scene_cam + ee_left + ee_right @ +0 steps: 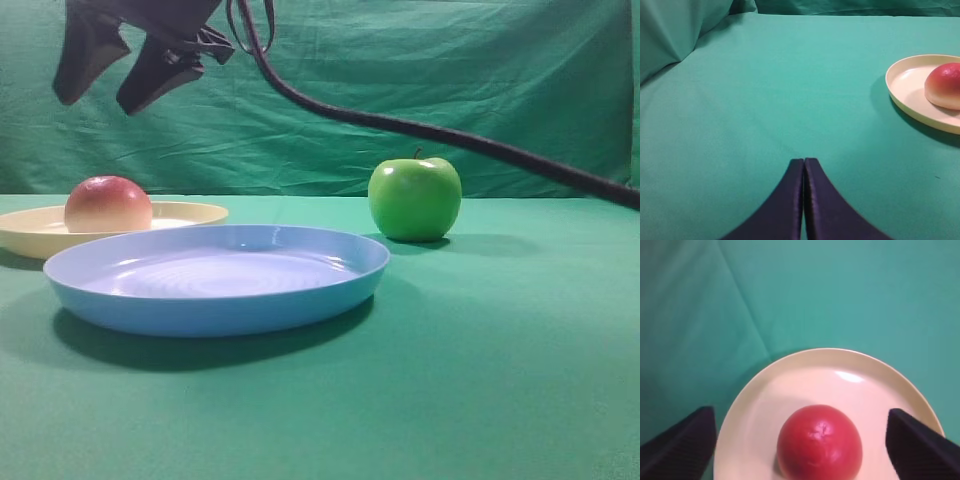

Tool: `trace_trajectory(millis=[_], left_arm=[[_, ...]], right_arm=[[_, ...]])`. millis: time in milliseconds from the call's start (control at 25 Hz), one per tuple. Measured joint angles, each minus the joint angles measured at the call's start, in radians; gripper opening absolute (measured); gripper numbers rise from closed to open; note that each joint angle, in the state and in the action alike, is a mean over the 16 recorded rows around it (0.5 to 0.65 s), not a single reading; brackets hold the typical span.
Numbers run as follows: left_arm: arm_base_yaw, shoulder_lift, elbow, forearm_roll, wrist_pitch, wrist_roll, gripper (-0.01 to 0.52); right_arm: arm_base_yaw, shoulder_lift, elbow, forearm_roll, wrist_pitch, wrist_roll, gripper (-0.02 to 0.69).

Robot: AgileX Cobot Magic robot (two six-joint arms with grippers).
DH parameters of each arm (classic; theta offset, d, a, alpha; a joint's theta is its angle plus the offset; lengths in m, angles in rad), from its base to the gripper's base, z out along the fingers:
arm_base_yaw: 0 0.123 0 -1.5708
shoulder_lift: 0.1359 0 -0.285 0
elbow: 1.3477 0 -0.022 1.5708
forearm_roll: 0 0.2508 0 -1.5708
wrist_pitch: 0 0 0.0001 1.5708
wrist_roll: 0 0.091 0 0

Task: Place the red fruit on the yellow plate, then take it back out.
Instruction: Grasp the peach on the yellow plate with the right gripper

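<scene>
The red fruit [107, 204] rests on the yellow plate [190, 213] at the far left of the table. My right gripper [98, 104] hangs open well above the fruit, reaching across from the right and holding nothing. From the right wrist, the red fruit [820, 442] lies in the yellow plate [805, 372] between and below the wide-spread fingers of the right gripper [801, 414], untouched. My left gripper [804, 161] is shut and empty over bare cloth, with the yellow plate [905, 90] and the red fruit [945, 86] off to its right.
A light blue plate [215, 305] sits in front of the yellow one, overlapping its near rim in the exterior view. A green apple [414, 198] stands to the right. A black cable [450, 135] slopes across the green backdrop.
</scene>
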Motion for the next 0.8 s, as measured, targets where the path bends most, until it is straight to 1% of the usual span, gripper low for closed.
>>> trace_trajectory(millis=[120, 280, 400, 520, 800], left_arm=[[0.0, 0.0, 0.0, 0.0, 0.0, 0.0, 0.0], [0.0, 0.0, 0.0, 0.0, 0.0, 0.0, 0.0], [0.0, 0.0, 0.0, 0.0, 0.0, 0.0, 0.0], [0.0, 0.0, 0.0, 0.0, 0.0, 0.0, 0.0], [0.0, 0.0, 0.0, 0.0, 0.0, 0.0, 0.0]], right_arm=[[0.002, 0.027, 0.0, 0.003, -0.026, -0.002, 0.639], [0.005, 0.064, 0.0, 0.003, -0.055, -0.003, 0.624], [0.006, 0.088, 0.0, 0.003, -0.072, -0.003, 0.596], [0.007, 0.107, 0.0, 0.003, -0.086, -0.003, 0.544], [0.005, 0.118, 0.0, 0.002, -0.077, -0.002, 0.368]])
